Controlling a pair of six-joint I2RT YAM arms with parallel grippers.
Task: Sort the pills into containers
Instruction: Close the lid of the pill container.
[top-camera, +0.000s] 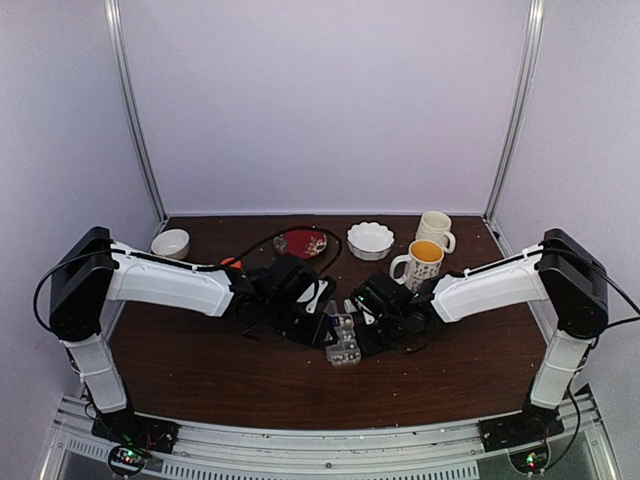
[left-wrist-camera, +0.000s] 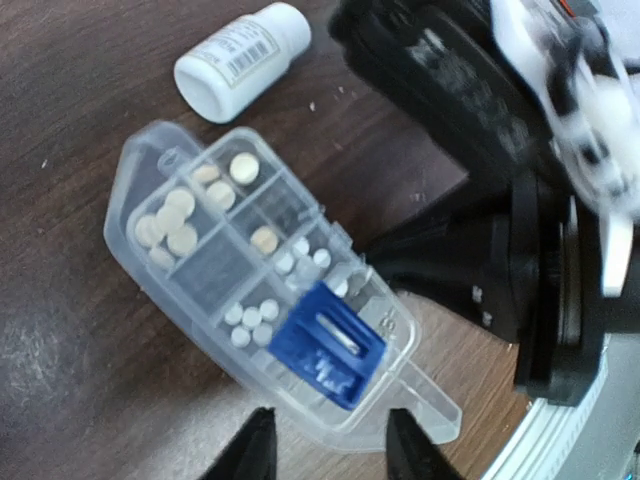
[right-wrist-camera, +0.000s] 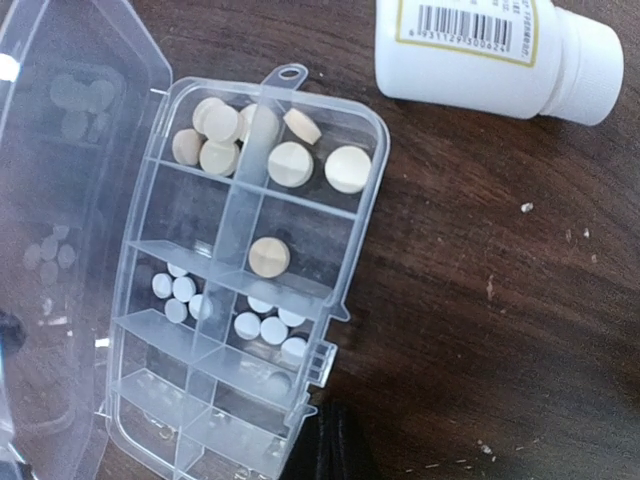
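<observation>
Both arms reach in to mid-table, wrists crowded over the pill box (right-wrist-camera: 366, 210). The box lies open with its lid (right-wrist-camera: 70, 150) raised along one long side. A white bottle (right-wrist-camera: 480, 40) lies on its side near the box's tab end and looks capped.

The pills (right-wrist-camera: 268, 257) sit in the cells (right-wrist-camera: 190, 210):
- Tab end: large beige tablets.
- Next row: one beige tablet alone.
- Third row: small white ones in both cells.
- Remaining cells: one small white pill in the fourth row, the rest look bare in the right wrist view.

The left wrist view shows a blue block (left-wrist-camera: 330, 345) over that end. I cannot tell what it is.

A few pale specks (right-wrist-camera: 527, 208) lie on the table (right-wrist-camera: 500, 330) beside the box, too small to identify.

Left gripper (left-wrist-camera: 332, 448): fingers spread, nothing pinched, the box's non-tab end just past the tips.
Right gripper (right-wrist-camera: 328, 450): only a dark sliver shows at the frame edge. It is clenched; I cannot tell whether it is carrying a tablet.

Judgement: sorting is partly done, and the step in hand looks like working the lid, with the right tips against the box's side.

To do it well:
- Brace the box's side with the right tips so it cannot skid.
- Bring the left fingers to the lid's edge, clear of the pills.
- Move the lid gently, so a tablet cannot bounce next door.
- Move one arm at a time, since they are close.
</observation>
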